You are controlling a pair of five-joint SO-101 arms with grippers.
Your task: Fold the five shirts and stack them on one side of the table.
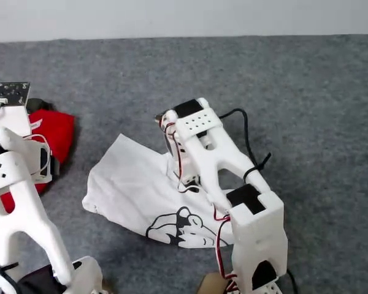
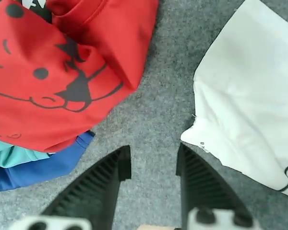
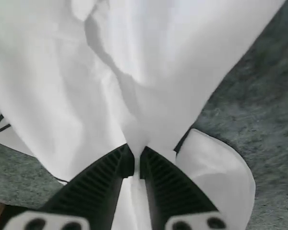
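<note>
A white shirt (image 1: pixel 141 187) with a black cartoon print lies crumpled at the table's middle. My right gripper (image 3: pixel 137 160) is shut on a pinched fold of the white shirt (image 3: pixel 134 86), at the shirt's right part under the arm (image 1: pixel 199 144). At the left edge rests a stack of folded shirts with a red shirt (image 1: pixel 52 131) on top; the red shirt (image 2: pixel 62 62) bears a black cartoon face, and blue and teal layers (image 2: pixel 33 163) lie beneath. My left gripper (image 2: pixel 151 165) hangs open above bare carpet between the stack and the white shirt's edge (image 2: pixel 245 105).
Grey carpet (image 1: pixel 294 92) covers the table, with free room at the back and right. A black cable (image 1: pixel 248 144) loops beside the right arm. A pale wall runs along the far edge.
</note>
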